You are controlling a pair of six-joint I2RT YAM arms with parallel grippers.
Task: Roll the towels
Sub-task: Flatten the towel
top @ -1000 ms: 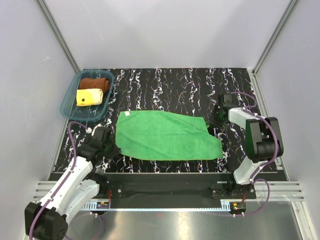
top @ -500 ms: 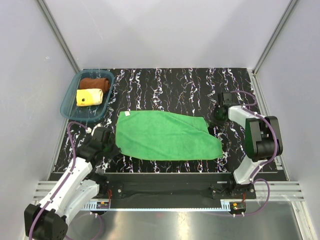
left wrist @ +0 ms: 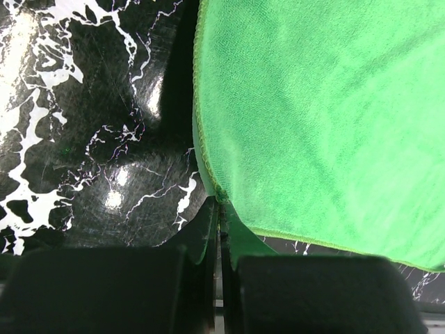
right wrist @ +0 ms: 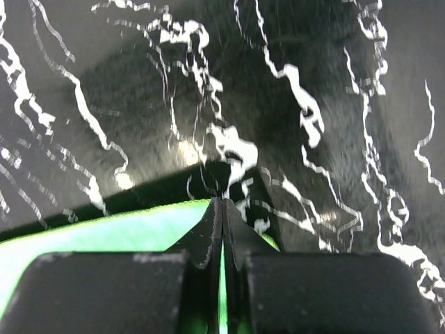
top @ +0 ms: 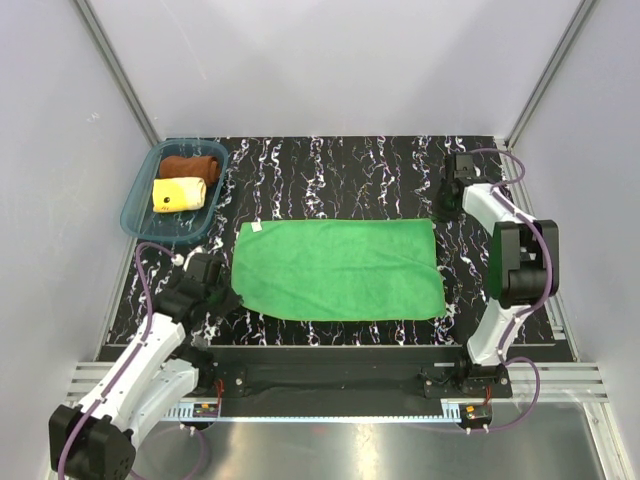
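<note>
The bright green towel [top: 340, 270] lies spread flat on the black marbled table. My left gripper [top: 222, 298] is shut on the towel's near left corner, which shows in the left wrist view [left wrist: 313, 118] pinched between the jaws [left wrist: 221, 209]. My right gripper [top: 437, 218] is shut on the towel's far right corner; the right wrist view shows green cloth [right wrist: 104, 240] between the closed jaws [right wrist: 222, 209]. The rust-brown towel [top: 190, 165] and the pale yellow towel [top: 179, 194] lie rolled in the tray.
A translucent teal plastic tray [top: 137, 200] stands at the back left of the table. Grey walls close in the left, back and right sides. A metal rail [top: 330, 400] runs along the near edge.
My right gripper has moved toward the back right with the far right corner, pulling the green towel out flat into a rectangle. The left gripper has stayed put.
</note>
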